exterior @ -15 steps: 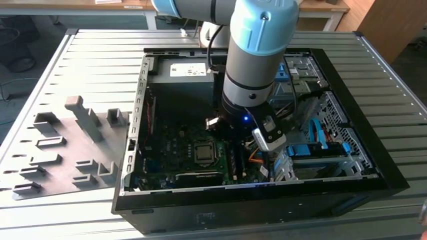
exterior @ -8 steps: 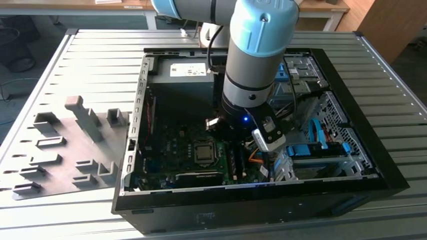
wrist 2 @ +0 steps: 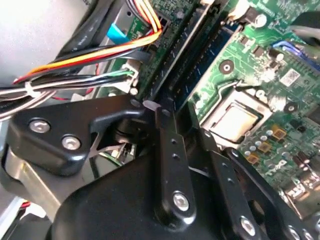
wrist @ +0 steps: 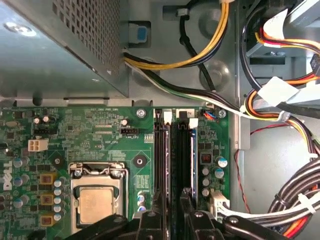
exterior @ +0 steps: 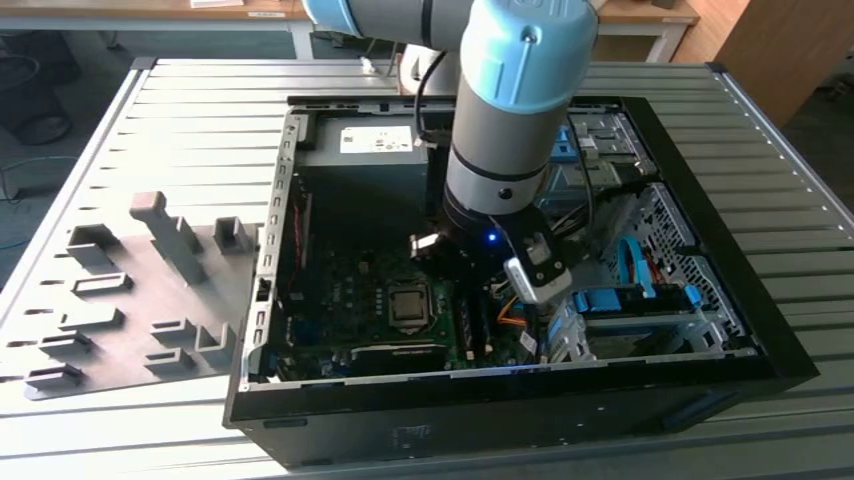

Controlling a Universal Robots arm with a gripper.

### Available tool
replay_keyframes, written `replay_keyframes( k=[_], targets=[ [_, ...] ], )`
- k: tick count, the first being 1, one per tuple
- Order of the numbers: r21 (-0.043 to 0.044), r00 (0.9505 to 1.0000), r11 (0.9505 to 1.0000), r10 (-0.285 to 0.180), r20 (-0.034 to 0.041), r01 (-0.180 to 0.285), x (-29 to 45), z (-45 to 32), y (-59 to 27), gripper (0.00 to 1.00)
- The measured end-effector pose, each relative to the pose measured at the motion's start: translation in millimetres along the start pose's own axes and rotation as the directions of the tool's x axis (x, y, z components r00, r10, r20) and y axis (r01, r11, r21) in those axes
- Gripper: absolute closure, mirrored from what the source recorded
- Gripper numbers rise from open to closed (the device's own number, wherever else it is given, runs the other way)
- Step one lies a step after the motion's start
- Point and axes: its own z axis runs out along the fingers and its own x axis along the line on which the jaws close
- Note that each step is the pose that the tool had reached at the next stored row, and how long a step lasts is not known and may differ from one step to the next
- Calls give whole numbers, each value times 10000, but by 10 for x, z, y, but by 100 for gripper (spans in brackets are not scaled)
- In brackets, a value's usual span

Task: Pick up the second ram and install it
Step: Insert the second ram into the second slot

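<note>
The second ram (wrist: 192,155) is a thin blue-green strip with a dark face, standing edge-up in a black slot of the motherboard (wrist: 90,135), beside the CPU (wrist: 97,202). In the second wrist view the ram (wrist 2: 212,60) runs straight in under my gripper (wrist 2: 172,110). My gripper (wrist: 172,207) sits over the middle of the ram, its jaws close together on either side of it. In the exterior view my gripper (exterior: 467,290) is low inside the open computer case (exterior: 667,130), right of the CPU (exterior: 404,300).
A second black slot rail (wrist: 160,155) lies empty beside the ram. Bundled cables (wrist: 280,115) crowd the side away from the CPU, and the grey power supply box (wrist: 55,45) stands past the slots' end. A grey holder tray (exterior: 134,290) lies at the exterior view's left.
</note>
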Motion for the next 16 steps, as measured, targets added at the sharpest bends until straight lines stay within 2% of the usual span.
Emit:
replay_keyframes(
  k=[7, 8, 9, 10, 11, 13, 16],
  targets=[
    [8, 10000, 10000, -4, 5, 4, 3, -311, 33, 73],
    [14, 10000, 10000, -4, 4, 4, 3, -355, 42, 75],
    [18, 10000, 10000, -5, 5, 5, 4, -402, 51, 80],
    [23, 10000, 10000, -5, 5, 5, 5, -441, 59, 80],
    [29, 10000, 10000, -8, 4, 8, 5, -476, 66, 87],
    [28, 10000, 10000, -18, 6, 18, 5, -520, 73, 90],
    [26, 10000, 10000, -25, 6, 25, 5, -522, 73, 90]
  ],
)
